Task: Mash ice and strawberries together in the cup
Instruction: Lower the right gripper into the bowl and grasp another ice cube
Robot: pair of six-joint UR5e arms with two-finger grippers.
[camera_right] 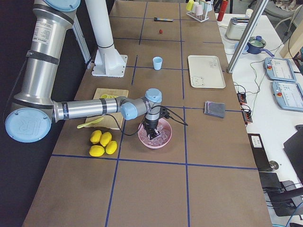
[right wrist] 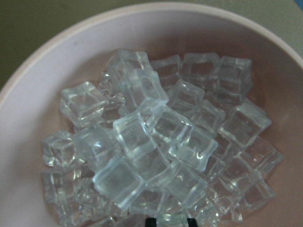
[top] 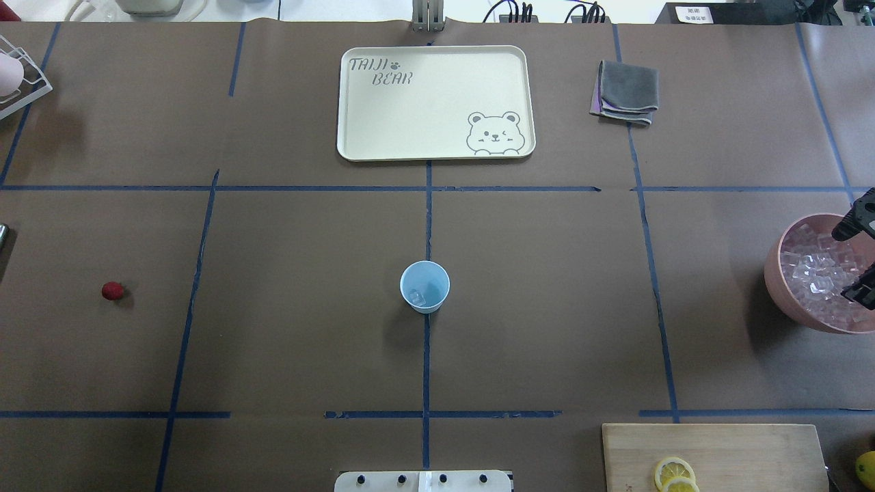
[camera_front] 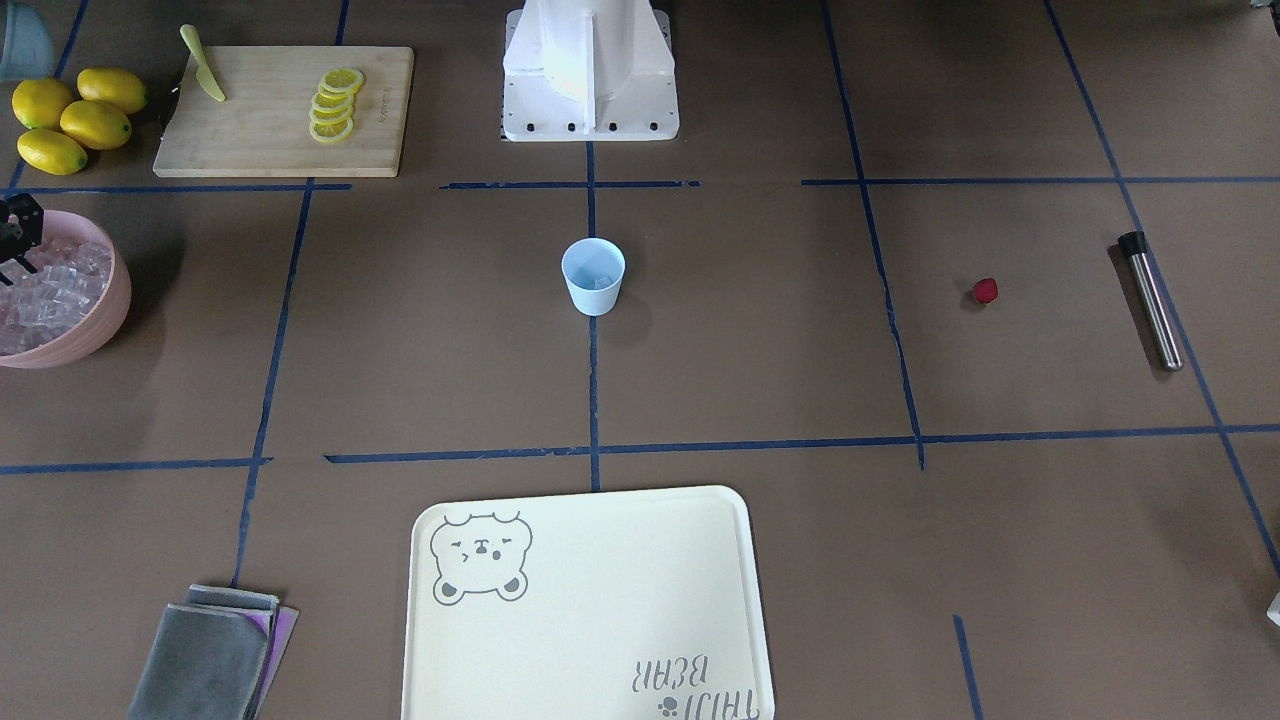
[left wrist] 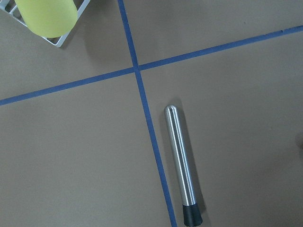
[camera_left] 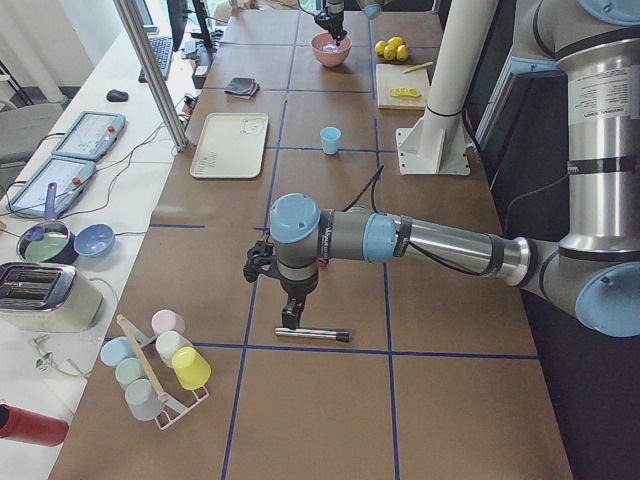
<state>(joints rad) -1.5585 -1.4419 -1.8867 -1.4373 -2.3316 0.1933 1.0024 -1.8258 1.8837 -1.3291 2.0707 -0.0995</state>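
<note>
The light blue cup [top: 424, 287] stands upright at the table's centre with a clear ice cube [top: 417, 296] inside. More ice [right wrist: 156, 142] fills the pink bowl [top: 776, 273] at the robot's far right. My right gripper [top: 858, 258] hovers over that bowl, with its fingers closed on an ice cube. The red strawberry [top: 113, 291] lies alone on the robot's left side. My left gripper [camera_left: 290, 315] hangs well above a steel muddler [left wrist: 182, 163] lying flat. Only the side view shows this gripper, so I cannot tell its state.
A cream bear tray [top: 355, 102] and a folded grey cloth [top: 625, 92] lie at the far edge. A cutting board [camera_front: 270, 140] holds lemon slices [camera_front: 335, 105] and a knife [camera_front: 203, 65], with whole lemons [camera_front: 75, 118] beside it. A rack of cups [camera_left: 160, 365] stands beyond the muddler.
</note>
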